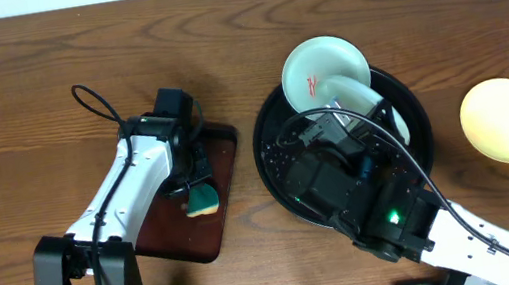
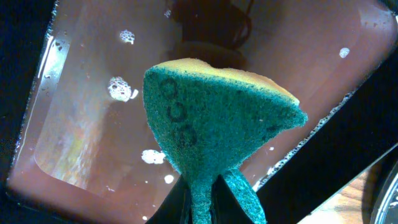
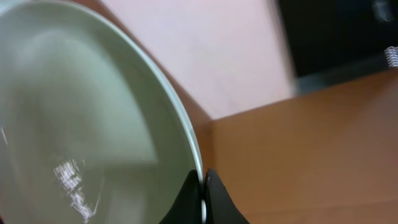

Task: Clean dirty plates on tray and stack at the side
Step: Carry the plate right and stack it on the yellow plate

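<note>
Between the fingers of the right end effector (image 3: 202, 186): a pale mint plate (image 3: 93, 124) was pinched by its rim and tilted up on edge; the fingers were closed tight on it, and no smear showed on the face in view.
Below that end effector: the black tray (image 1: 272, 160), with a second mint plate (image 1: 324, 66) at its far rim, marked by a red smear.
Out to its right: a yellow plate (image 1: 507, 120) lay on the bench (image 1: 22, 76), well apart from the tray.
Left end effector (image 2: 204, 202): clamped on a sponge (image 2: 217, 118) hanging over a maroon tray (image 2: 81, 124) of sudsy water.
Doing it well: the plate probably needed carrying to the right and setting down on the yellow plate.
Risk: a thin rim pinch could let the plate pivot, so gentle lowering seemed wise.
</note>
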{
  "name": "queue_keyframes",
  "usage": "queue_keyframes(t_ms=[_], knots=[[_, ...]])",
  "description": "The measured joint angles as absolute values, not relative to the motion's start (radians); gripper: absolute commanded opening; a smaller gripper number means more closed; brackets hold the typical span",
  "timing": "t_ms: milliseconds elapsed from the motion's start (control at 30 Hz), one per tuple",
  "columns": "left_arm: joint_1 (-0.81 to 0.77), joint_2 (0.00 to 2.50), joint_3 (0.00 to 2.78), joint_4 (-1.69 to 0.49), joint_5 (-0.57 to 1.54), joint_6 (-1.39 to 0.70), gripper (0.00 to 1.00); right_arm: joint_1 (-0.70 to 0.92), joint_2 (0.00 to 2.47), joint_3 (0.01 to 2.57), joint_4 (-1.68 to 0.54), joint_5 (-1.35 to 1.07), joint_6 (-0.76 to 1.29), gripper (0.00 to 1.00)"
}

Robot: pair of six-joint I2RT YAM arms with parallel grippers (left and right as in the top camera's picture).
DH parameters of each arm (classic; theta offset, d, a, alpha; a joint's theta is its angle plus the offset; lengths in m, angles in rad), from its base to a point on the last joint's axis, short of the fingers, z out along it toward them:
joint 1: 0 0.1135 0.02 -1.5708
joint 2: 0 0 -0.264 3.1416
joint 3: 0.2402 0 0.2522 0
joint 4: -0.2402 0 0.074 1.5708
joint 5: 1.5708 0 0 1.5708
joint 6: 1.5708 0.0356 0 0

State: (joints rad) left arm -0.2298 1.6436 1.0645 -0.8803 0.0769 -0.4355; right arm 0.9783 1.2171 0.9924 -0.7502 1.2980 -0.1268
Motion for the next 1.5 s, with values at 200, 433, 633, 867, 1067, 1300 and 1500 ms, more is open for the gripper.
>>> queue_keyframes(t_ms=[200,433,633,867,1067,1300,1500], knots=[[-0.23,1.644,1.065,-0.882,0.078,-0.436,0.08,0.777,1.22,0.995,-0.855,1.034,0.105,0.01],[-0.23,1.644,1.065,-0.882,0.084,-0.435,0.08,0.409,1.208,0.996,-0.864,0.653,0.324,0.01],[-0.23,1.644,1.065,-0.883,0.095,-0.435,0.08,0.008,1.205,0.996,-0.858,0.265,0.466,0.01],[-0.23,1.644,1.065,-0.883,0.099,-0.435,0.08,-0.345,1.22,0.996,-0.853,0.118,0.523,0.01],[-0.23,1.644,1.065,-0.883,0.099,-0.435,0.08,-0.591,1.305,0.996,-0.823,0.078,0.538,0.01],[-0.23,1.644,1.065,-0.883,0.099,-0.435,0.08,-0.733,1.412,0.996,-0.758,0.069,0.538,0.01],[-0.23,1.644,1.065,-0.884,0.099,-0.435,0.08,-0.732,1.464,0.996,-0.712,0.039,0.498,0.43]])
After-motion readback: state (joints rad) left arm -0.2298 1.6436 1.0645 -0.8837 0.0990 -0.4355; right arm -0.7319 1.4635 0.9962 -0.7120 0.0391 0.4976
